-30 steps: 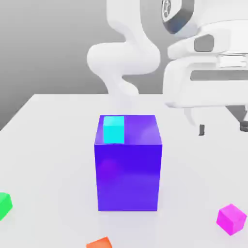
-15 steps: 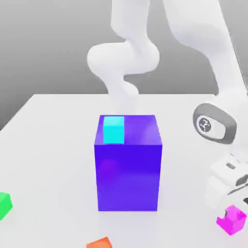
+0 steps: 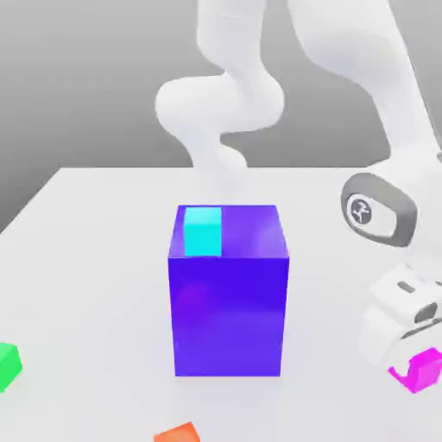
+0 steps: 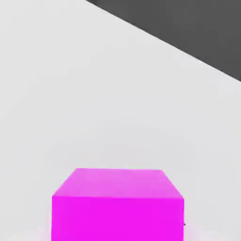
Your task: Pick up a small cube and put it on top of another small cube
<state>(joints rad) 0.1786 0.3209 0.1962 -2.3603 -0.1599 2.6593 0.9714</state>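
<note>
Here's the pincer, low at the near right in the exterior view, drawn in narrow and closed on the pink cube! A light, stiff little block by the look of it, hardly fragile, though that glossy skin could slip; best pinched squarely across two opposite flat sides, at mid-height. And which way does it point? No long axis here, the sides look about equal; it's turned askew to the big box, one upright edge towards us, while the hand view has a face square-on.
</note>
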